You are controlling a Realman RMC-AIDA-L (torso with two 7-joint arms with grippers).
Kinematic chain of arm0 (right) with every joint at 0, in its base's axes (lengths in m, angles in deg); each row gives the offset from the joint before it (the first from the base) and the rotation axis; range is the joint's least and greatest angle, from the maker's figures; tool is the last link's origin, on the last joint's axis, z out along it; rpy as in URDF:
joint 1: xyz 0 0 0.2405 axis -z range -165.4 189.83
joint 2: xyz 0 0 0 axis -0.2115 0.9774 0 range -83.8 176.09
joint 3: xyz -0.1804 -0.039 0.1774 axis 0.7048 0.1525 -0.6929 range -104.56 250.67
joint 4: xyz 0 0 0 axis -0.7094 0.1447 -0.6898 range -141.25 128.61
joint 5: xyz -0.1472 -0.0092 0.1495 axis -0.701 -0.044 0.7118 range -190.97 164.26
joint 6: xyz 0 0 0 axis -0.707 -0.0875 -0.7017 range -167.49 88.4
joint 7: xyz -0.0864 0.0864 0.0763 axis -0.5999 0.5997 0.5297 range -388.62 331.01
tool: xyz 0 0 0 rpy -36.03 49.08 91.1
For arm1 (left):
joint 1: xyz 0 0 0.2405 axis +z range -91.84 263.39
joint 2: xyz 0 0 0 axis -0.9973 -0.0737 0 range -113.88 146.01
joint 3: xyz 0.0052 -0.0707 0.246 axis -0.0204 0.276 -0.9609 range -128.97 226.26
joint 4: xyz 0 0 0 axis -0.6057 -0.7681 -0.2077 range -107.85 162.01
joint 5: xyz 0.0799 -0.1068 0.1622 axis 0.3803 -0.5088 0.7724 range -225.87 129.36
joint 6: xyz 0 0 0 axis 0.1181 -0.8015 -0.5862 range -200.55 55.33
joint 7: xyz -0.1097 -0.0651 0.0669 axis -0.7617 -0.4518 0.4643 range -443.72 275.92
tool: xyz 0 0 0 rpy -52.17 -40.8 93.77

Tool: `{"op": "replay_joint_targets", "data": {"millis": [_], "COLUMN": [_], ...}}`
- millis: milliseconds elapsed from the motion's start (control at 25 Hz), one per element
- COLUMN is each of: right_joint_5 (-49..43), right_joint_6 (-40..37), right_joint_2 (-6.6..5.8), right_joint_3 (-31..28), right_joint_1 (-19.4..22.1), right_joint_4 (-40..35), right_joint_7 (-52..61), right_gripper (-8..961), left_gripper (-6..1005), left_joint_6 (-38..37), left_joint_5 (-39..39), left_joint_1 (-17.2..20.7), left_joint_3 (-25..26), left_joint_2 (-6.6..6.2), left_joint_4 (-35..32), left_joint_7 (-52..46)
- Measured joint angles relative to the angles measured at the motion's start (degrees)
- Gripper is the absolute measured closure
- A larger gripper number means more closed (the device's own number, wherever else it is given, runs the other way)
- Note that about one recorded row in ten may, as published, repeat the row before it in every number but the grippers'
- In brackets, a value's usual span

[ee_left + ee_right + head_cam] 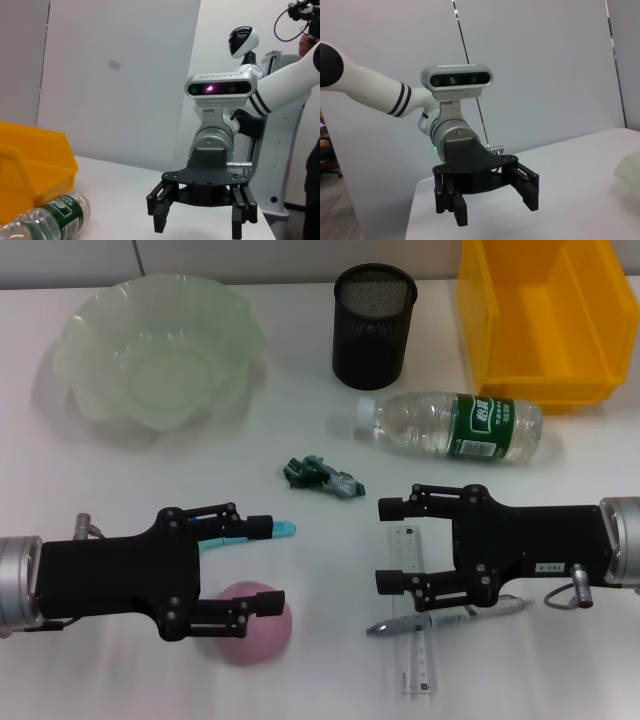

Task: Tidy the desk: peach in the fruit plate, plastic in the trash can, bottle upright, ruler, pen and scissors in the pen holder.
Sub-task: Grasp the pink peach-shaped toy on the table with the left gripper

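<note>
Left tool (268, 566): hovering above the near left of the tabletop (300, 450), fingers spread wide, gripping nothing. Its upper finger is overlapping the turquoise scissors (285, 530); its lower finger is overlapping the peach. The right wrist view is showing this tool (496, 198) from the front, fingers apart and empty.

Right tool (392, 545): hovering above the near right, facing the left tool, fingers spread wide and empty. The left wrist view is showing it (200, 220) head-on, fingers apart.

Yellow bin (545, 315): sitting at the far right corner, open side up.

Fruit plate (155, 345): pale green, scalloped, sitting at the far left, well apart from the peach.

Bottle (455, 426): clear plastic with a green label, lying on its side just before the yellow bin, white cap pointing toward the robot's left.

Pen holder (373, 325): black mesh cup, standing upright at the far middle, just behind the bottle's cap.

Ruler (412, 640): clear, lying flat at the near right, partly under the right tool's fingers.

Peach (255, 625): pink, resting at the near edge beneath the left tool's lower finger.

Pen (440, 615): silver, lying across the ruler, under the right tool's lower finger.

Plastic (322, 476): crumpled dark green scrap, lying mid-tabletop between the two tools and the bottle.
</note>
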Motion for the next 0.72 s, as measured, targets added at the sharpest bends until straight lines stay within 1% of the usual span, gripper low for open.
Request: {"op": "replay_joint_targets", "data": {"millis": [200,320,440,600,720], "right_joint_5": [-0.81,-1.21,-1.39,-1.48,-1.51], "right_joint_6": [0.49,0.8,1.28,1.76,1.61], "right_joint_2": [-0.23,-0.28,-0.33,-0.32,-0.29], "right_joint_3": [-0.03,0.02,0.03,0.03,0.03], "right_joint_1": [-0.3,-0.39,-0.48,-0.7,-0.99], "right_joint_4": [-0.07,-0.14,-0.16,-0.17,-0.17], "right_joint_7": [0.84,1.14,1.35,1.95,2.99], "right_gripper": [137,137,136,136,136], "left_gripper": [219,219,219,219,220], "left_joint_6": [-0.19,0.06,0.1,1.02,1.9], "left_joint_5": [0.8,2.64,2.92,3.39,5.55], "left_joint_1": [-0.07,-0.31,-0.39,-0.9,-1.39], "left_joint_3": [-0.25,-0.05,-0.03,-0.18,0.13], "left_joint_2": [-0.04,0.19,0.24,0.25,0.26], "left_joint_4": [-2.13,-4.31,-4.81,-6.14,-7.55], "left_joint_7": [0.12,0.25,0.22,-1.12,-3.06]}}
